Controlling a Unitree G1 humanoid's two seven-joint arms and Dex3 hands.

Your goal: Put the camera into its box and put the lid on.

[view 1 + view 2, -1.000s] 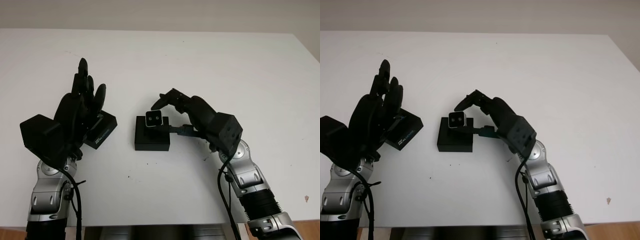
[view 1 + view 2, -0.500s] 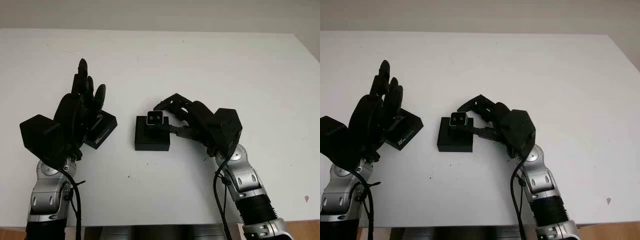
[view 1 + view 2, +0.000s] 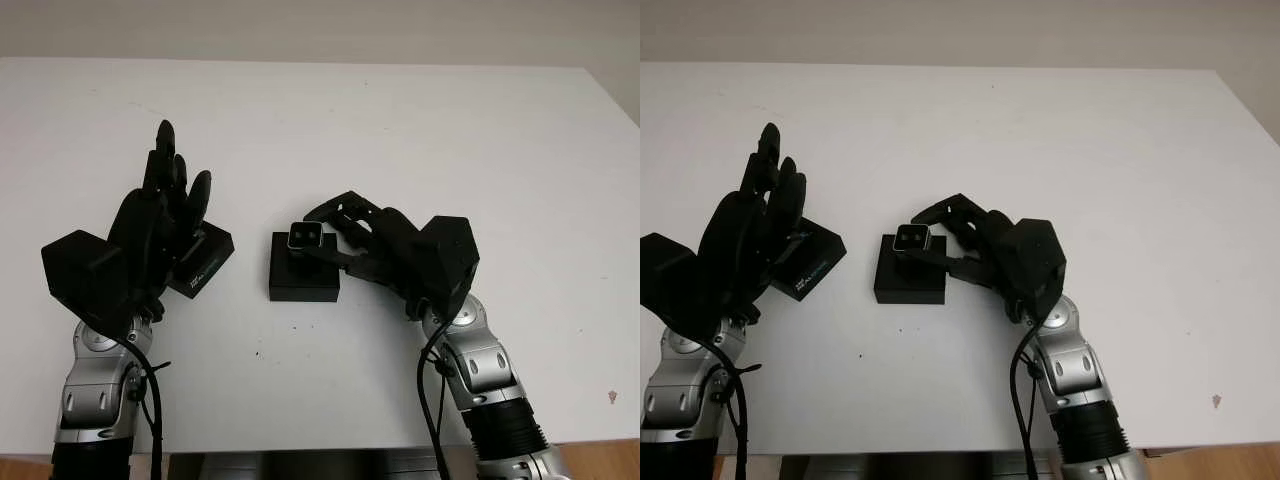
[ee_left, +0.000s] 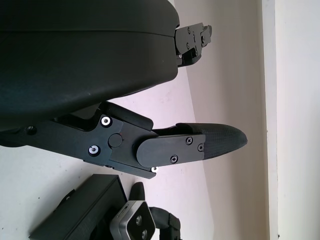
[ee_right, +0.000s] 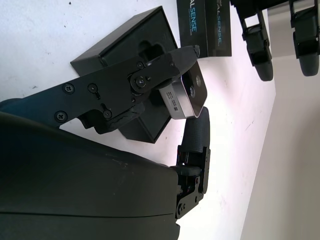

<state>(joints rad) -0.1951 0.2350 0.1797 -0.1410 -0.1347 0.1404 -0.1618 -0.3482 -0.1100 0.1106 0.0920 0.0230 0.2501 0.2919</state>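
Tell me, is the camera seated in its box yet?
Not yet. The right hand holds the camera just above the open box, whose foam recess is uncovered.

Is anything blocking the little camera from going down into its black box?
Nothing visible is. The right hand holds the camera just above the open box, whose cut-out looks bare. The lid lies off to the side by the open left hand.
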